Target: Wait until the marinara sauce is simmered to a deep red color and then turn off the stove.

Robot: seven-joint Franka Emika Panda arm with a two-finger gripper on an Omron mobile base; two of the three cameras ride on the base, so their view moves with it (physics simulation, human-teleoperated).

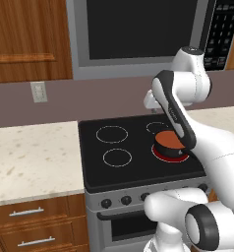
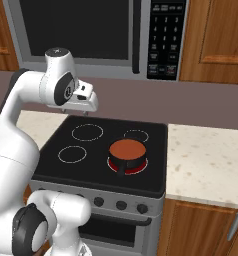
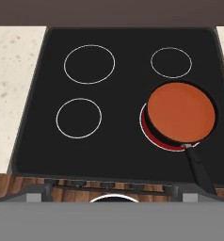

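Note:
The marinara sauce (image 3: pixel 180 112) is a flat orange-red disc in a small dark saucepan whose long handle (image 3: pixel 198 169) points toward the stove's front. The pan stands on the front right burner, where a red ring (image 3: pixel 154 139) glows under it. The sauce (image 1: pixel 168 138) (image 2: pixel 127 148) looks the same orange-red from both base views. The stove (image 1: pixel 138 167) (image 2: pixel 96 165) (image 3: pixel 123 94) has a black glass top and a row of dark knobs (image 1: pixel 125 200) (image 2: pixel 121 205). My gripper (image 2: pixel 82 107) (image 1: pixel 149 106) hangs high over the front of the cooktop, open and holding nothing.
A steel microwave (image 2: pixel 91 30) (image 1: pixel 138 34) hangs above the stove, close behind the arm's upper joints. Speckled counters lie to the left (image 1: pixel 30 157) and right (image 2: pixel 211 160). A wall outlet (image 1: pixel 39 91) sits on the backsplash. The other three burner circles are unlit.

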